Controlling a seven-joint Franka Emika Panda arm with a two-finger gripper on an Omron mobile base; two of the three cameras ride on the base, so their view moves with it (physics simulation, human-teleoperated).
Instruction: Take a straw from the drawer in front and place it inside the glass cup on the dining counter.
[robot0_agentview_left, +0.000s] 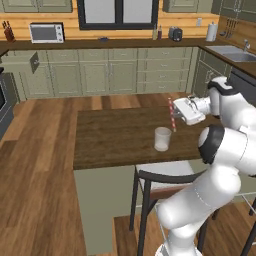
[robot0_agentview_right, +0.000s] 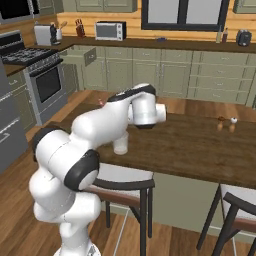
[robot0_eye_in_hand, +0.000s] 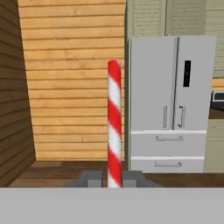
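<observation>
Viewing from the left base camera, the gripper (robot0_agentview_left: 176, 113) is reaching sideways over the dining counter (robot0_agentview_left: 115, 137), clenched on the straw (robot0_agentview_left: 171, 114), which is standing nearly upright between its jaws. The glass cup (robot0_agentview_left: 162, 138) is sitting on the counter below the gripper and slightly to its near left side, apart from the straw's lower end; the straw is not inside it. A dark-framed stool (robot0_agentview_left: 160, 182) is standing tucked against the counter's near edge beneath the arm. Far beyond the gripper, the drawer (robot0_agentview_left: 22, 61) is hanging open from the wall cabinets, with a microwave (robot0_agentview_left: 46, 32) above it on the wall counter and a sink (robot0_agentview_left: 235, 53) off to the right.

Viewing from the right base camera, the arm's own white links are blocking the gripper and most of the straw; only a small red tip (robot0_agentview_right: 102, 102) is showing past the forearm. The glass cup (robot0_agentview_right: 120, 145) is partly showing under the elbow, on the dining counter (robot0_agentview_right: 200, 142). Two small shakers (robot0_agentview_right: 226, 124) are standing close together to the right on the same slab. A stove (robot0_agentview_right: 37, 75) is standing against the left wall, beside the open drawer (robot0_agentview_right: 80, 56).

Viewing from the hand camera, the fingertips (robot0_eye_in_hand: 91, 179) are pressing on either side of the red-and-white striped straw (robot0_eye_in_hand: 114, 124), which is rising straight up from between them. Behind it a grey refrigerator (robot0_eye_in_hand: 173, 103) and a wooden wall (robot0_eye_in_hand: 70, 83) are standing at a distance.
</observation>
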